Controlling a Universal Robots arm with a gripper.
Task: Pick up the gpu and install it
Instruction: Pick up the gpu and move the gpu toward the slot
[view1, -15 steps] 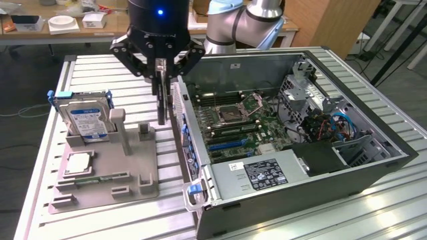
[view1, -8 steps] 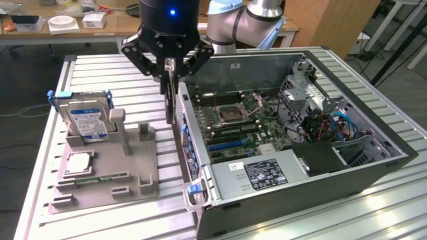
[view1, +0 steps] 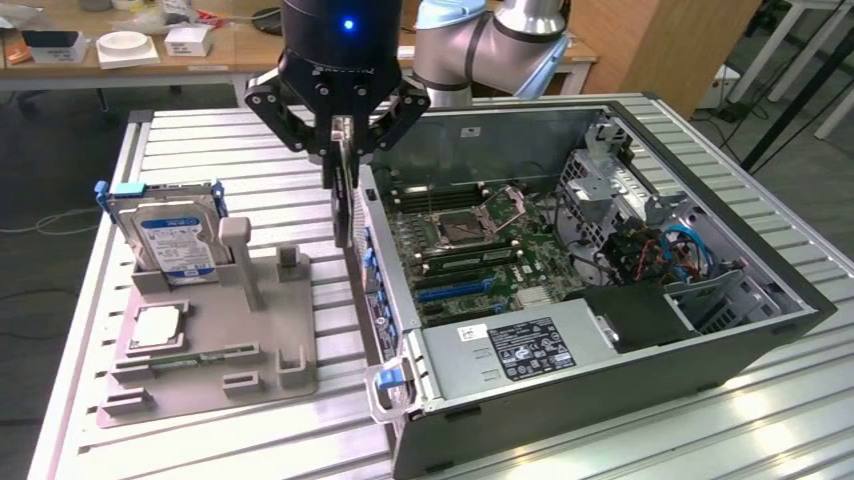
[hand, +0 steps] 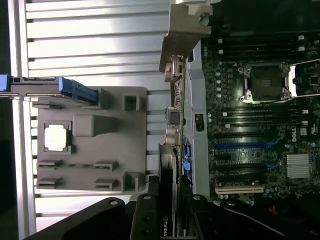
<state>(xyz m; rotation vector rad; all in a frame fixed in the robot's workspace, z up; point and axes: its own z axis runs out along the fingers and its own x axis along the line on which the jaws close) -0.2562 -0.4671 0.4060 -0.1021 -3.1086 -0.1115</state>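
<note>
A: Gripper state?
B: Black two-fingered gripper (view1: 343, 150) partly closed, clamping thin black rectangular circuit card (view1: 347, 205), held upright.
A: Where?
B: Mid-air, just beside open dark metal computer case's (view1: 747, 340) side wall.

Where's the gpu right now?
In the exterior view, the gpu hangs edge-on in the claw, between the grey parts holder on that view's left and the computer case on its right.

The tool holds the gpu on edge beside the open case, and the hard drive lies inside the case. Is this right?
One part is wrong: the exterior view shows the hard drive standing upright in the grey holder, outside the case. The tool does hold the gpu.
</note>
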